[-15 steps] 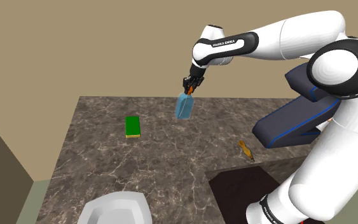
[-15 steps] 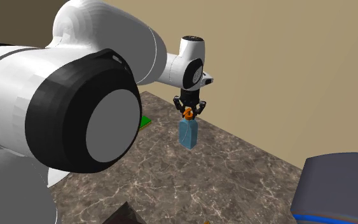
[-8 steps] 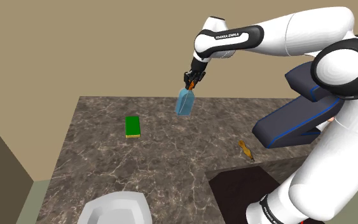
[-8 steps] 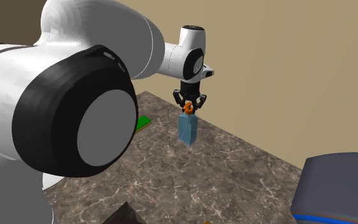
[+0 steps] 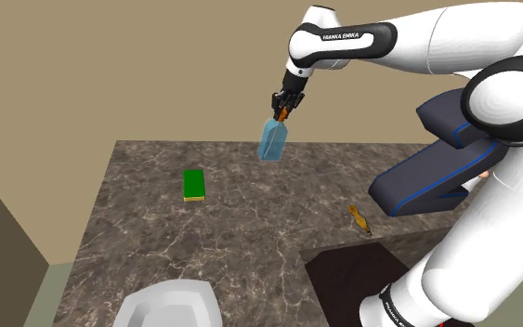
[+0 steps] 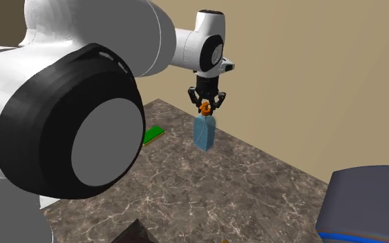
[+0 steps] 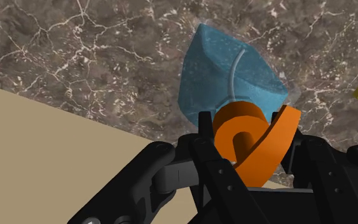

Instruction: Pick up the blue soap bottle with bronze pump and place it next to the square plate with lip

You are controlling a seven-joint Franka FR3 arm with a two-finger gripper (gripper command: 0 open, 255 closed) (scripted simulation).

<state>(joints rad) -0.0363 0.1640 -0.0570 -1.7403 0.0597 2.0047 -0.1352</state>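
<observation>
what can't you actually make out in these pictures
- white plate: cut off by the shoulder view's bottom edge, so its full outline and lip cannot be judged.
- small brown object on the table: too small in the shoulder view to identify.
- green block: largely hidden behind the big arm joint in the second exterior view, and cut by the picture's edge in the wrist view.

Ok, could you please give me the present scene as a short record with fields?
soap bottle: translucent blue, with orange pump, hanging in the air above the countertop
gripper: black, shut on the orange pump
plate: pale grey, at the countertop's near edge in the shoulder view, far from the soap bottle
sponge: green, lying flat on the countertop
</observation>
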